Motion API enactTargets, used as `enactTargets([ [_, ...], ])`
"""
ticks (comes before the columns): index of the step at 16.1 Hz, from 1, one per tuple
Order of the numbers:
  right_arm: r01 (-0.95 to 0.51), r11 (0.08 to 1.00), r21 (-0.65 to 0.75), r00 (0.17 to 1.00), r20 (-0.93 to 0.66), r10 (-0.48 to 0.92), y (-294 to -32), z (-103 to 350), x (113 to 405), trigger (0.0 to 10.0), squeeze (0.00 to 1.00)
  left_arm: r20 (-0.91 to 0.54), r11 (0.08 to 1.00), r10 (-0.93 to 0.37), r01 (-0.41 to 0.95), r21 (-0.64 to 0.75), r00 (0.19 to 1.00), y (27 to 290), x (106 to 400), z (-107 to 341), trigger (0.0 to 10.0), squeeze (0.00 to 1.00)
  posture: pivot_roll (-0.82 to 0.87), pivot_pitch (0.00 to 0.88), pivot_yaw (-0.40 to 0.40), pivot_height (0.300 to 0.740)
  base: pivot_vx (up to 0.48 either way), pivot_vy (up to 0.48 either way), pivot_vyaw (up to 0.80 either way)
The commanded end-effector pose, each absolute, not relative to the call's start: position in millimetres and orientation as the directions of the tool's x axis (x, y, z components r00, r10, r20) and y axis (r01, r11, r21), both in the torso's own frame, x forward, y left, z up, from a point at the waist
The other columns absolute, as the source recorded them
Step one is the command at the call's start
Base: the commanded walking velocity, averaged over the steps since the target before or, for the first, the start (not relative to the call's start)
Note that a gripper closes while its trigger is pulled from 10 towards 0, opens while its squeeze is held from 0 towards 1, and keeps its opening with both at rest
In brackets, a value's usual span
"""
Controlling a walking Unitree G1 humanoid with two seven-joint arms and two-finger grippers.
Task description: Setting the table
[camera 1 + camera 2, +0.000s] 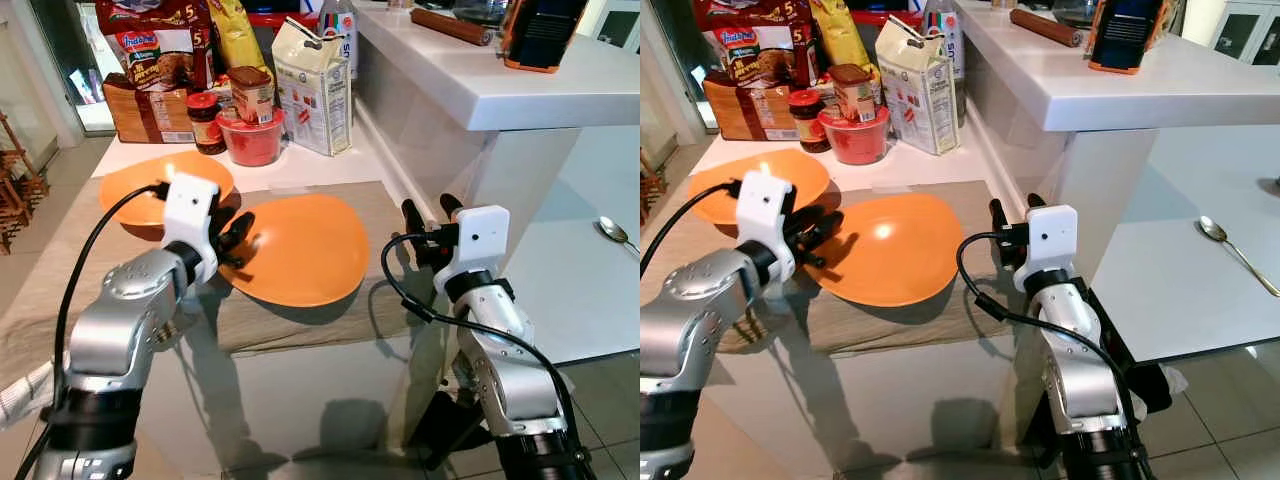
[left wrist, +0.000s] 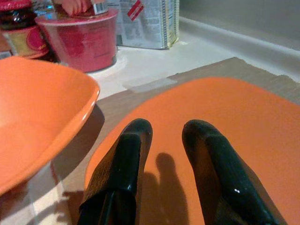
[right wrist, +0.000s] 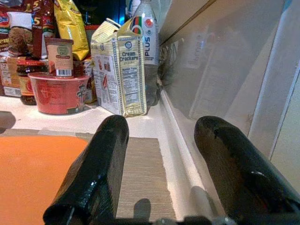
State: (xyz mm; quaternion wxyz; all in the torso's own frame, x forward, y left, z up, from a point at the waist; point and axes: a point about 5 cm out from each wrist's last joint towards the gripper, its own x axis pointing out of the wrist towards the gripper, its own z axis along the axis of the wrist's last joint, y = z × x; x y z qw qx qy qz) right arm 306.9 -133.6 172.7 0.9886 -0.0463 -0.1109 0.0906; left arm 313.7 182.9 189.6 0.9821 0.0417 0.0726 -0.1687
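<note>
Head stereo pair looks down on the orange plate (image 1: 303,248) from above. Both wrist cameras sit close, facing past it toward the cracker box (image 3: 119,72).

Cream-and-yellow paper carton (image 3: 123,70) reads "Cream Crackers", with a nutrition panel below too small to read. Clear plastic bottle (image 3: 148,33) just behind the carton shows "PLUS" running vertically on its label. Red noodle multipack bag (image 1: 150,45), in the same cluster of groceries as the carton, carries "Indomie" and a "5".
</note>
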Motion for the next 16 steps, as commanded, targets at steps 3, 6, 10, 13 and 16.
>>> enactTargets([
  [3,-0.208,0.973,-0.103,0.956,0.188,0.224,-129,171,306,10.0,0.0,-0.18,0.949,-0.301,0.312,0.039,0.937,187,308,179,10.0,0.0,-0.02,0.0,-0.009,0.74,0.0,0.0,0.0],
  [6,-0.236,0.966,-0.103,0.953,0.168,0.251,-126,167,303,10.0,0.0,-0.208,0.955,-0.286,0.296,0.015,0.935,190,305,167,10.0,0.0,-0.02,0.0,-0.014,0.74,0.0,0.0,0.0],
  [10,-0.25,0.962,-0.105,0.951,0.162,0.265,-125,167,302,10.0,0.0,-0.238,0.963,-0.26,0.269,0.006,0.936,194,303,156,10.0,0.0,-0.02,0.0,-0.016,0.74,0.0,0.0,0.0],
  [13,-0.271,0.957,-0.106,0.947,0.149,0.285,-124,166,303,10.0,0.0,-0.248,0.972,-0.23,0.236,-0.008,0.941,202,299,149,10.0,0.0,-0.02,0.0,-0.023,0.74,0.0,0.0,0.0],
  [16,-0.302,0.947,-0.109,0.942,0.116,0.314,-122,159,299,10.0,0.0,-0.271,0.972,-0.231,0.234,-0.023,0.934,204,291,136,10.0,0.0,-0.02,0.0,-0.027,0.74,0.0,0.0,0.0],
])
